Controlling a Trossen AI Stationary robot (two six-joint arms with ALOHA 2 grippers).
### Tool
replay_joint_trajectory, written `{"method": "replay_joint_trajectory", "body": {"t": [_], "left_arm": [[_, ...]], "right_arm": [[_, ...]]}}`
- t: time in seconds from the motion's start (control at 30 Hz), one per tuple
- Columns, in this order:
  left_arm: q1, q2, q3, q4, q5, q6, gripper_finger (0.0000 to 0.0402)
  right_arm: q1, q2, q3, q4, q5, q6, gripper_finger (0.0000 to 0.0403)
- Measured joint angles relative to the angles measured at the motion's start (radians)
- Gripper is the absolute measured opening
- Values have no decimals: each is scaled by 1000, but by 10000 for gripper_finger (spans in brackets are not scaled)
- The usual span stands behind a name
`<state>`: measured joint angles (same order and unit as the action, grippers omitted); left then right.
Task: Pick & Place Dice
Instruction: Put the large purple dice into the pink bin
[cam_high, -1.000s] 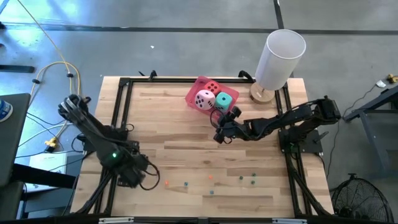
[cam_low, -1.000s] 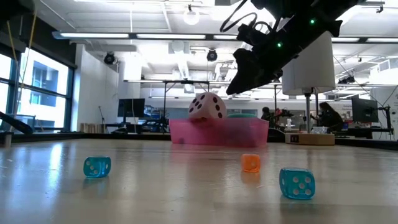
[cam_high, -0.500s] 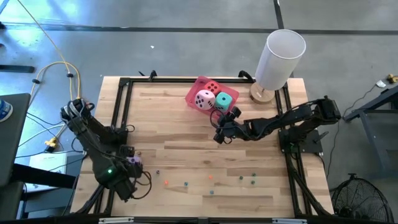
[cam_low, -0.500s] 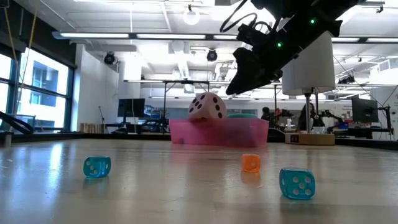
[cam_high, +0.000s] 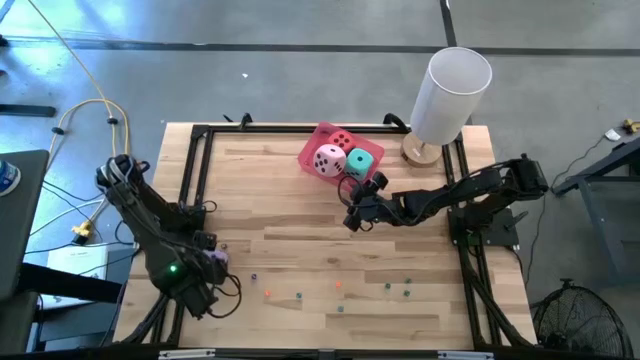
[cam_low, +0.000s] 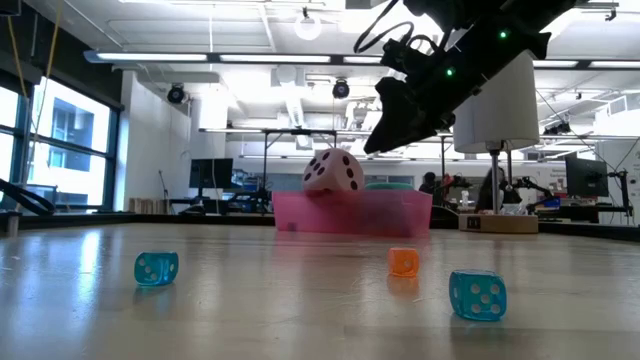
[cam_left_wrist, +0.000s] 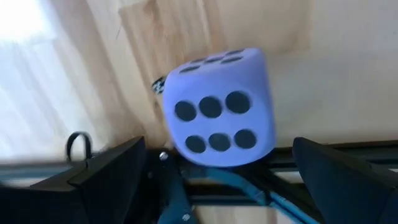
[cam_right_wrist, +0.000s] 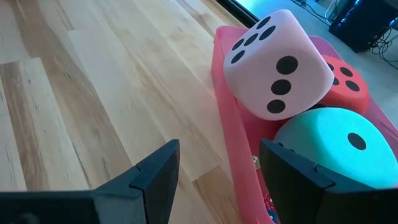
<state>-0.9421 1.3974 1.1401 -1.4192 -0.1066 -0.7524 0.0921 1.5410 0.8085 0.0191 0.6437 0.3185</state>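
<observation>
A purple die (cam_left_wrist: 217, 118) with six pips facing up lies on the wood at the table's left edge, next to the black frame rail. My left gripper (cam_high: 207, 263) hangs open above it, pointing down, one finger on each side, not touching. The purple die (cam_high: 214, 258) peeks out beside the arm. In the pink tray (cam_high: 310, 152) at the far middle sit the red die (cam_high: 342, 141), the pink die (cam_high: 328, 159) and the teal die (cam_high: 360, 163). My right gripper (cam_high: 349, 218) waits open just near of the tray. Several tiny dice (cam_high: 338, 286) lie scattered along the near side.
A white cylinder (cam_high: 450, 92) on a round wooden base stands at the far right corner. A black frame rail (cam_high: 198, 170) runs around the table. In the low view a teal (cam_low: 156, 267), an orange (cam_low: 403, 261) and a blue tiny die (cam_low: 477, 293) lie in front.
My left gripper has swung toward the table's left edge, staying open and pointing down. The purple die, covered by the arm a second ago, now shows beside it in the high view.
</observation>
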Motion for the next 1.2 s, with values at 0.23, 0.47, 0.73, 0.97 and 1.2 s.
{"method": "replay_joint_trajectory", "body": {"t": [0.23, 0.47, 0.73, 0.97, 1.2], "left_arm": [[0, -65, -69, 65, 8, -2, 397], [-3, -67, -114, 99, 5, -3, 397], [-2, -68, -125, 147, 11, -2, 397], [11, -67, -163, 164, 3, -23, 397], [11, -67, -163, 173, 31, -40, 397]], "right_arm": [[0, 0, 0, -15, -1, 3, 210], [0, 0, 0, -15, -2, 21, 210], [0, 0, 0, -15, -3, 21, 210], [0, 0, 0, -16, -23, 21, 210], [0, 0, 0, -16, -23, 21, 210]]}}
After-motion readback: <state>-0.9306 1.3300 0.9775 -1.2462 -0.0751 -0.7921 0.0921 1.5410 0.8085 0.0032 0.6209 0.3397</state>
